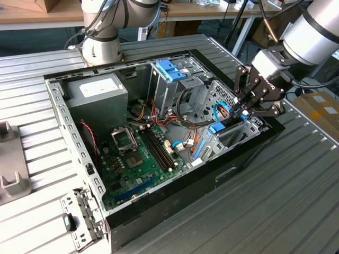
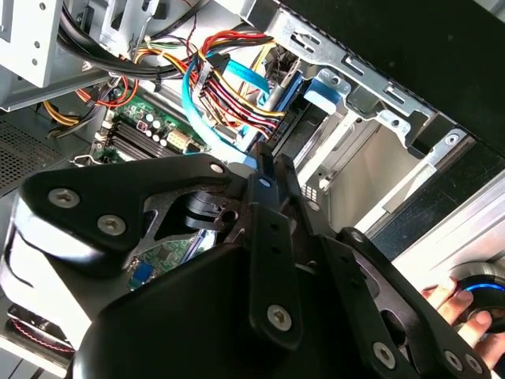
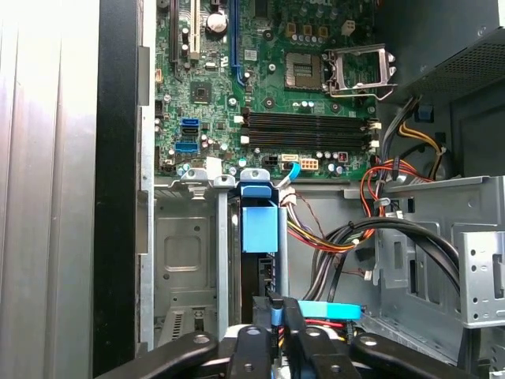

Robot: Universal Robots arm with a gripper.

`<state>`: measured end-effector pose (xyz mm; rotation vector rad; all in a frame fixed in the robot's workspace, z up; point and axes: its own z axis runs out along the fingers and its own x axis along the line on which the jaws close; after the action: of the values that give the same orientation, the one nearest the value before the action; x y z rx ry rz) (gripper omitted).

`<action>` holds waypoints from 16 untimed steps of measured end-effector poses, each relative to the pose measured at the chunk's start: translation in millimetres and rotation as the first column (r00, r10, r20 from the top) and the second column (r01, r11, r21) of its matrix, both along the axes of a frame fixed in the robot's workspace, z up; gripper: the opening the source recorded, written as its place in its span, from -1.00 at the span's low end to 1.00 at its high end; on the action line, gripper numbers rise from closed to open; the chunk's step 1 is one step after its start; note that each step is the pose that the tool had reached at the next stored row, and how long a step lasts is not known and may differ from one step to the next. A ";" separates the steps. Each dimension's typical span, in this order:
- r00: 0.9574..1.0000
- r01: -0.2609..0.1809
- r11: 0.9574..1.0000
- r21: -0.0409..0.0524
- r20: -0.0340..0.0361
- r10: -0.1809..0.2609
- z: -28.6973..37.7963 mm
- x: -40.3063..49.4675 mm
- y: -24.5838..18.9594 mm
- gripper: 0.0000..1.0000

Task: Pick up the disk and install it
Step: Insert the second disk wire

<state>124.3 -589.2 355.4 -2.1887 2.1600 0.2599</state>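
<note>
In the exterior view, the tool (image 1: 248, 109) hangs over the open computer case (image 1: 159, 211) at the exterior view's right, its fingers drawn together on a blue edge of the disk (image 1: 218, 127), which sits on edge in the drive bay (image 1: 233, 138) near the case's front wall. A chunky blue latch (image 1: 170, 70) on the silver drive cage, the grey power supply (image 1: 98, 91) and the motherboard (image 1: 140, 159) lie further in. The case rests on a ribbed metal surface (image 1: 296, 185).

In the second wrist view, the tool's black linkages (image 2: 268, 260) close to a narrow pinch above a bundle of coloured cables (image 2: 229, 95) and a light-blue data cable (image 2: 197, 110). A person's hand (image 2: 454, 304) rests on a control at the edge.

In the first wrist view, the disk (image 3: 260, 229) stands in its slot, blue rail uppermost, the tool (image 3: 278, 312) pinching its near end. Seating it well probably means pushing straight along the slot, keeping the rails square to the bay walls. The black cable loom (image 3: 394, 237) beside the bay crowds the path and could snag.
</note>
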 end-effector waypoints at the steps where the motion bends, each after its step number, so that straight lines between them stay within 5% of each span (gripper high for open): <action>1: 1.000 0.000 1.000 0.000 0.000 0.000 0.0 0.0 0.0 -0.54; 3: 1.000 0.000 1.000 0.000 0.000 0.000 0.0 0.0 0.0 -0.40; 16: 1.000 0.000 1.000 0.000 0.000 0.000 0.0 -16.8 -0.1 -0.40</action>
<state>107.5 -589.3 355.4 -2.1884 2.1598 0.2603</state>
